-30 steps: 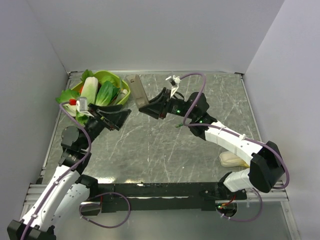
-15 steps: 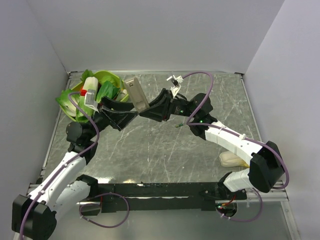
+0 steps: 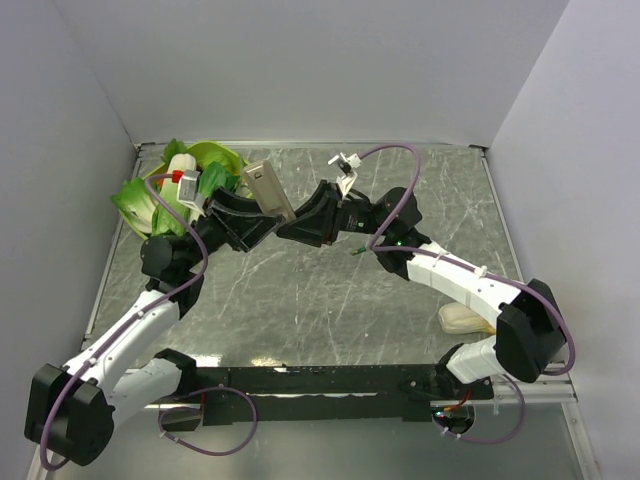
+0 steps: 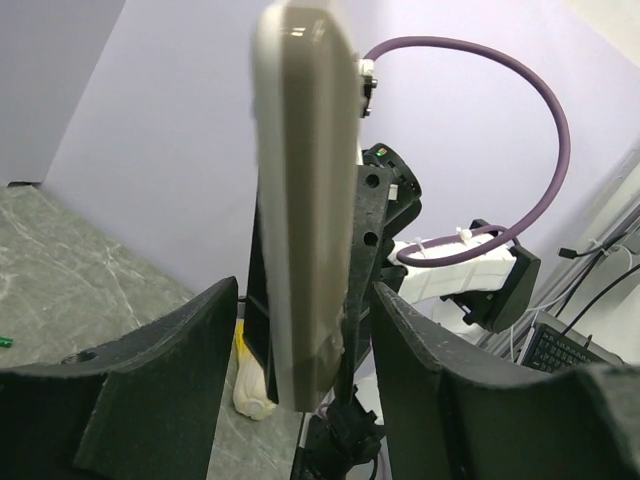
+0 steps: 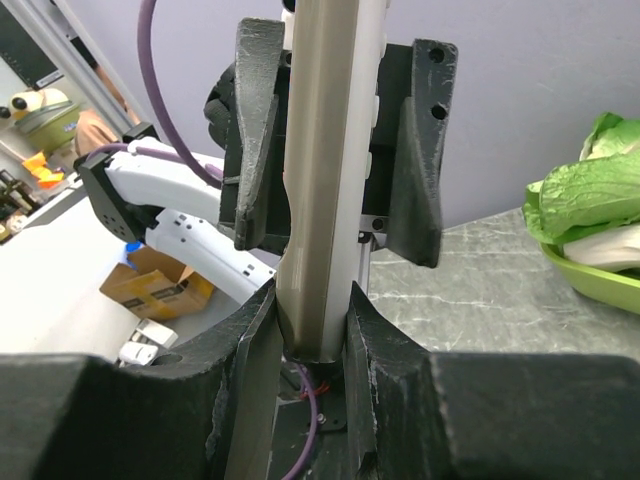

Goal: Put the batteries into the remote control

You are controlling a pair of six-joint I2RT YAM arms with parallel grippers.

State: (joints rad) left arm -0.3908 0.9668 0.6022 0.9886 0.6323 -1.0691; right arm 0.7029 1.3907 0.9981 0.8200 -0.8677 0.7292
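Remote control is up in the air above the bench, a slim bar turning its dull grey-brown back and a white edge toward you. Your right fingers pinch its lower end tight. Your left fingers stand apart on its 2 sides, with a gap showing at 1 side.

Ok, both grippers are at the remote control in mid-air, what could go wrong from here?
1. The left gripper has its fingers either side of the remote control with gaps showing; if the right gripper releases first, it could fall to the table.
2. The right gripper pinches only its lower end, so an uneven squeeze may twist it.
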